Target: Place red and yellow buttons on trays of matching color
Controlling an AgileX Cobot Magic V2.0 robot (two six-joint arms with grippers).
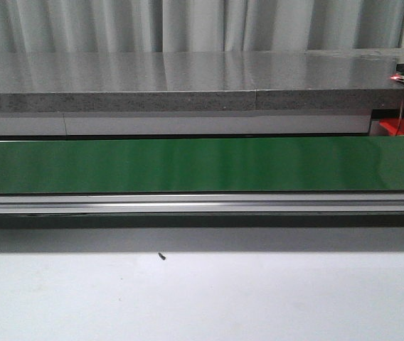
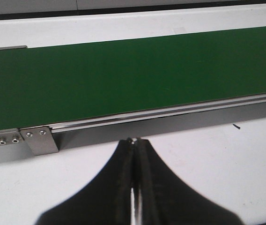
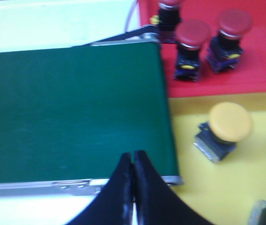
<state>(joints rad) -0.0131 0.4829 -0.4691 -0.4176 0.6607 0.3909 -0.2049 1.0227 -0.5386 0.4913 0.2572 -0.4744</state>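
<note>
From my seat the buttons are all off the belt: three red buttons (image 3: 192,49) stand upright on the red tray (image 3: 264,70), past the belt's end and well ahead of the right fingers (image 3: 133,161), and a yellow button (image 3: 224,129) lies tilted on the yellow tray (image 3: 194,159), just off to the side of those fingers, with parts of two more button bodies cut off at the picture's edge. The red ones have domed caps on dark blue bodies with a yellow mark; the yellow cap is broad and smooth over a grey-blue body. What worries me is that the green conveyor belt (image 1: 202,165) carries nothing I can see, so any reach now would close on air, or, going toward the trays, knock over the sorted buttons, since the tall bodies look tippy. A button arriving on the belt could also slip past the belt end before I react. Both the right fingers and the left fingers (image 2: 134,143) are pressed together, holding nothing; the left ones hang over the white tabletop (image 2: 217,159) just short of the belt's rail.
</note>
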